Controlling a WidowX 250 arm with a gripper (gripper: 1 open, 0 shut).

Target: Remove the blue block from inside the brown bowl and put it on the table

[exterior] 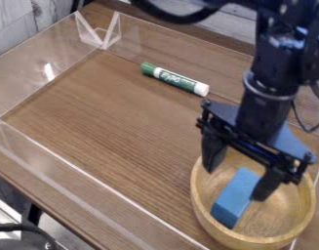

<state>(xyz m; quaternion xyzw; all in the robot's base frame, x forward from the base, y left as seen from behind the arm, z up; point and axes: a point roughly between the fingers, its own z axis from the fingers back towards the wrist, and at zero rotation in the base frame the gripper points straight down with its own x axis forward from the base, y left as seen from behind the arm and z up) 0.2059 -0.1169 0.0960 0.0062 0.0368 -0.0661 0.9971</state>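
The blue block (236,196) lies inside the brown bowl (208,206) at the lower right of the table (109,117). My gripper (243,169) points straight down over the bowl, open, its two black fingers (212,151) spread wide just above the block's upper end. Nothing is held between the jaws. The gripper hides part of the bowl's far rim.
A green-and-white marker (174,78) lies on the tabletop behind the bowl. Low clear acrylic walls (45,68) ring the table's edges. The arm's black body (282,68) rises at the upper right.
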